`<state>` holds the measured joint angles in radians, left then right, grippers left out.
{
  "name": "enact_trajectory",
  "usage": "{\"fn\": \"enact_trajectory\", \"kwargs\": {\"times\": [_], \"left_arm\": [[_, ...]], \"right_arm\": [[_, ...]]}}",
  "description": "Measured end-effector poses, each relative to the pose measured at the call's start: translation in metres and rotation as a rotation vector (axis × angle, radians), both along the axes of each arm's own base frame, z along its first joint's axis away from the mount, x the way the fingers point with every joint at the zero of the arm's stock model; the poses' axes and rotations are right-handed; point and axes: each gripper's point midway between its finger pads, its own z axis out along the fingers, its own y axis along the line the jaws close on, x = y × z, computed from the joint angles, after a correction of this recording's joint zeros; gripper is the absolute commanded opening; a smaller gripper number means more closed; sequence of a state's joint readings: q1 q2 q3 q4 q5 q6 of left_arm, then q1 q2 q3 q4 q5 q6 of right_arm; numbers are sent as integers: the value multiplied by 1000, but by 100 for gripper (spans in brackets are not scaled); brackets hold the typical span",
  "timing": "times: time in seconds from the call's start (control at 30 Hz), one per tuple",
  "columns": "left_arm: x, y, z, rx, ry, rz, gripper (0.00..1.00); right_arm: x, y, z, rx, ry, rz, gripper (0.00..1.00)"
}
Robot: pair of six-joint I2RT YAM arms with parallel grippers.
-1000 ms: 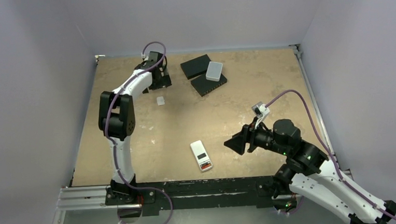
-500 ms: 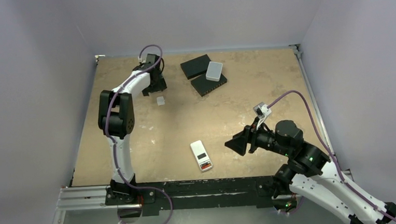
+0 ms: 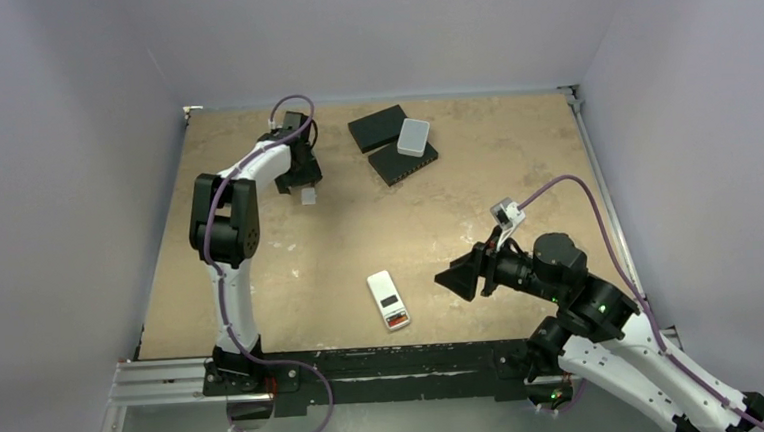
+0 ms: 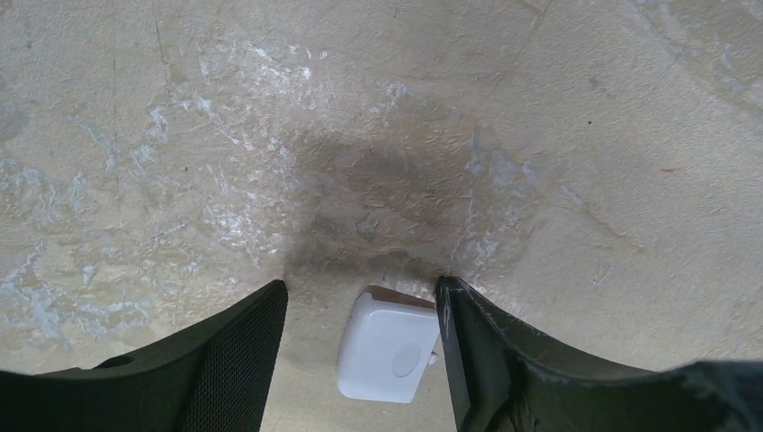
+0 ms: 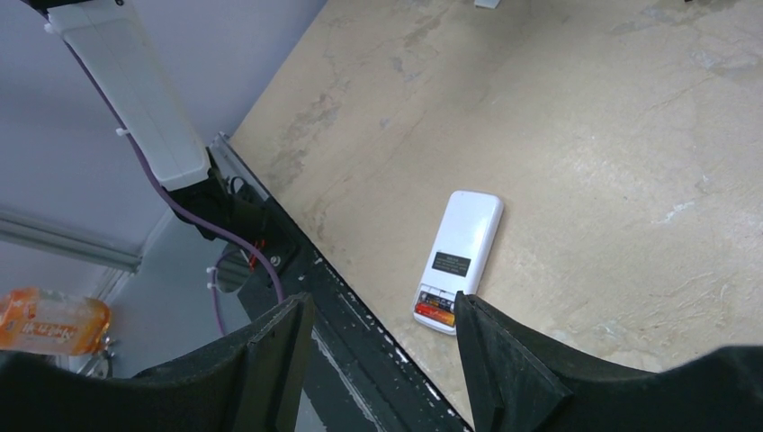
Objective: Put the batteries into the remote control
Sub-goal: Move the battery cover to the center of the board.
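**Remote near the front edge, label unreadable**

The white remote control (image 5: 459, 256) lies flat on the table (image 3: 457, 201) near its front edge. Its dark label (image 5: 451, 262) is too small to read. The right gripper (image 5: 380, 302) hovers near it, jaws apart and empty. Farther back, the left gripper (image 4: 360, 286) straddles a small white square piece (image 4: 389, 346), jaws apart, not clamping it.
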<state>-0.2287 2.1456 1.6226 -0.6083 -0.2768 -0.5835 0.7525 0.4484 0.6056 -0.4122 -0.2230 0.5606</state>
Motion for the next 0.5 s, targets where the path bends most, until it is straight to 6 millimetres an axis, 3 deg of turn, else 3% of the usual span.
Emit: {"fn": "enact_trajectory", "kwargs": {"times": [0.5], "left_arm": [[0,1,-2,-28,-12,8,49]], "right_arm": [[-4,-3,0,3,2,-1,67]]}}
